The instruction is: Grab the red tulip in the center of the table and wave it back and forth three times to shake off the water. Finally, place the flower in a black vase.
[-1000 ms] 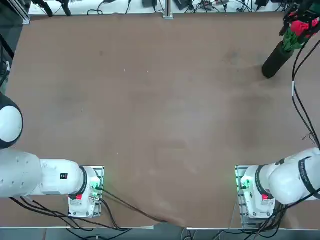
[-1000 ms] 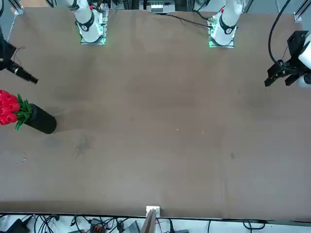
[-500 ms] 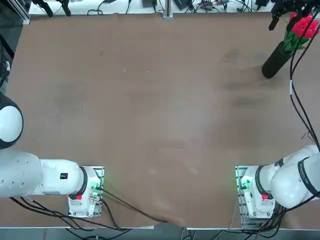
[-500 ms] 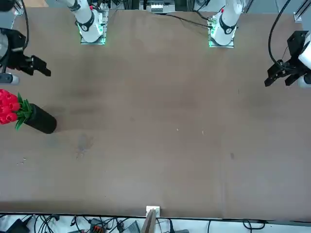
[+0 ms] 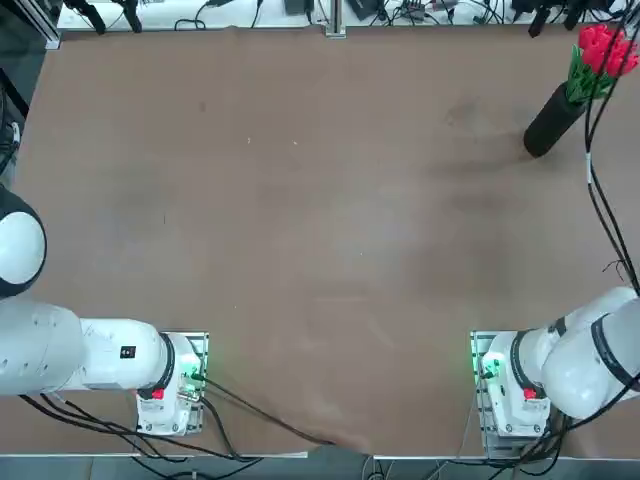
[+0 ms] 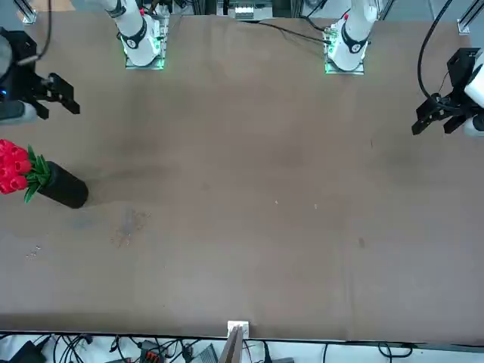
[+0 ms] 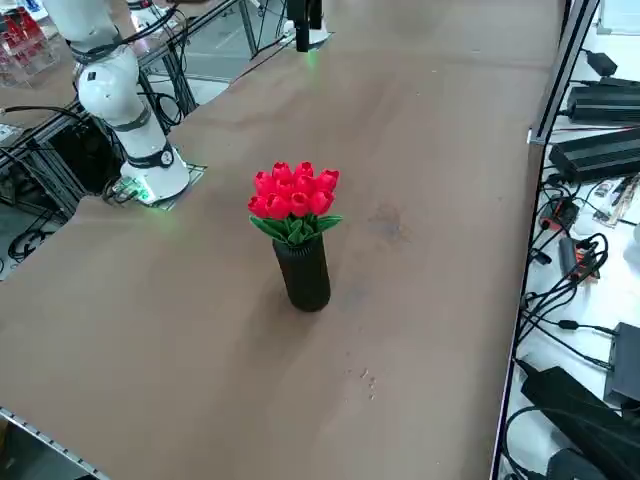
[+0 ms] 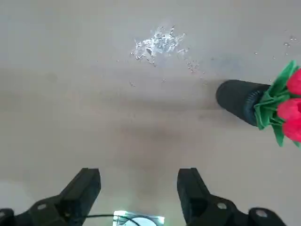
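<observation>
The red tulip (image 5: 603, 50) stands upright in the black vase (image 5: 550, 120) at the far right of the table (image 5: 320, 240), blooms and green leaves showing above the rim. From the side, the tulip (image 7: 293, 195) and vase (image 7: 304, 272) stand free with nothing touching them. My right gripper (image 6: 54, 97) hovers high above the table, off to the side of the vase (image 6: 64, 187) toward the arm bases, open and empty. In the wrist view the open gripper (image 8: 138, 186) has only bare tabletop between its fingers, with the vase (image 8: 237, 100) and tulip (image 8: 289, 110) off to one side.
Water droplets (image 8: 160, 42) speckle the table near the vase. The vase stands close to the table's right edge. Cables and power bricks (image 7: 600, 150) lie beyond the far edge. The parked left arm (image 5: 60, 350) sits at the near left.
My right gripper has lifted up and drawn away from the tulip, staying open. The tulip stays in the vase, unmoved.
</observation>
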`<state>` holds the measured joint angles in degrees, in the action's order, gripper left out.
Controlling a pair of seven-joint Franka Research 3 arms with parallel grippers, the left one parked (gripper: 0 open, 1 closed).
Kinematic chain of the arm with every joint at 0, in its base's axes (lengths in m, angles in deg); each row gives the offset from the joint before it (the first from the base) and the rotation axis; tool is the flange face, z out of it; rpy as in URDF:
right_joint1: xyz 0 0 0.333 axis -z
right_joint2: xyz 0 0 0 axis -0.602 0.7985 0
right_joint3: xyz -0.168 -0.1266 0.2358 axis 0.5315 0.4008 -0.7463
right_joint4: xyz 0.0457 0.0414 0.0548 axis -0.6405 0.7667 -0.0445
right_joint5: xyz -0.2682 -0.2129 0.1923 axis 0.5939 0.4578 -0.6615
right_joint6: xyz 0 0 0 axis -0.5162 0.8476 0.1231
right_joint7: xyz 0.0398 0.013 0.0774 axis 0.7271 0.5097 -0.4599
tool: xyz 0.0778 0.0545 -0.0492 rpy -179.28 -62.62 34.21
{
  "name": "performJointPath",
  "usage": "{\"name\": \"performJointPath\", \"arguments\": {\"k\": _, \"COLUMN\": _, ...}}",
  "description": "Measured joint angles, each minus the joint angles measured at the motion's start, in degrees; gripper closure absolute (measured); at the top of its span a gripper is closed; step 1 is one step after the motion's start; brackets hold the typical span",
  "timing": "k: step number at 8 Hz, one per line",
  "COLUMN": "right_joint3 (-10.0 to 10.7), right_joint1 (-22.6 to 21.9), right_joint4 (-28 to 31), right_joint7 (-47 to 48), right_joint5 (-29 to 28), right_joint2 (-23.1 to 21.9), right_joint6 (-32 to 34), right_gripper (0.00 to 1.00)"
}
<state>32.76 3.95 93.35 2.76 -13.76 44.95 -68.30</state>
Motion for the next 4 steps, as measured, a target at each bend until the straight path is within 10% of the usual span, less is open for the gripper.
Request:
{"name": "performJointPath", "arguments": {"k": 3, "right_joint3": -25.49, "right_joint1": 24.81, "right_joint4": 1.24, "right_joint7": 0.85, "right_joint5": 0.83, "right_joint2": 0.39, "right_joint6": -3.62, "right_gripper": 0.0}}
{"name": "performJointPath", "arguments": {"k": 4, "right_joint3": -30.13, "right_joint1": 29.86, "right_joint4": 3.71, "right_joint7": 3.19, "right_joint5": 0.81, "right_joint2": -1.08, "right_joint6": -7.19, "right_gripper": 0.0}}
